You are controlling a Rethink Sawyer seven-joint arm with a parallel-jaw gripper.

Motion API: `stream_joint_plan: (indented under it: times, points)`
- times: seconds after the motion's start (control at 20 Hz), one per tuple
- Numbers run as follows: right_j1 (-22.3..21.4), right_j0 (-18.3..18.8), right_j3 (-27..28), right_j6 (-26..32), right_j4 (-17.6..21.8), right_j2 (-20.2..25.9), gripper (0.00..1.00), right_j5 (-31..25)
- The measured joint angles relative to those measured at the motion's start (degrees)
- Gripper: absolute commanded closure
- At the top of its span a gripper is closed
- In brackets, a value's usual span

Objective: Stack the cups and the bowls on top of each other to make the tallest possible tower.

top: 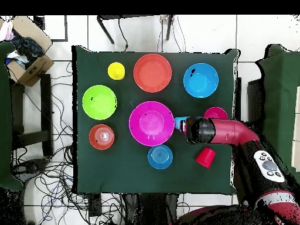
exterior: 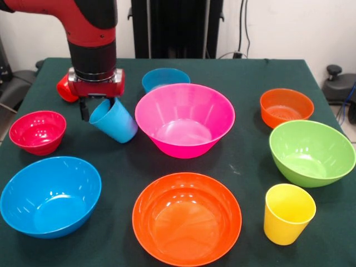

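Note:
My gripper (exterior: 97, 108) is open at the rim of the light blue cup (exterior: 115, 120), which hangs tilted just left of the large pink bowl (exterior: 184, 119). The pink bowl holds nothing. In the overhead view the arm's wrist hides the gripper (top: 188, 128), and the light blue cup (top: 180, 123) shows beside the pink bowl (top: 151, 123). A red cup (exterior: 64, 88) lies on its side behind the gripper. The yellow cup (exterior: 288, 213) stands upright at the front right. No tower shows; every bowl stands alone.
Around the pink bowl stand a small blue bowl (exterior: 165, 79), a small orange bowl (exterior: 286, 107), a green bowl (exterior: 311, 151), a large orange bowl (exterior: 187, 218), a large blue bowl (exterior: 50, 196) and a small red bowl (exterior: 38, 131).

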State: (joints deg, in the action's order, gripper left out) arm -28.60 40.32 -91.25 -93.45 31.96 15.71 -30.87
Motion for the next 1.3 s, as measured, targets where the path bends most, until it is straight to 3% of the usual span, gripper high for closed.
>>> stream_joint_plan:
  times: [1.1,1.15,1.3]
  points:
    - [1.5,-1.8,0.0,0.0,0.2,-0.9,0.00,0.0]
    - [1.5,-1.7,0.0,0.0,0.2,-0.9,1.00,0.0]
    - [1.2,-1.1,-0.1,0.0,0.0,-0.3,1.00,0.0]
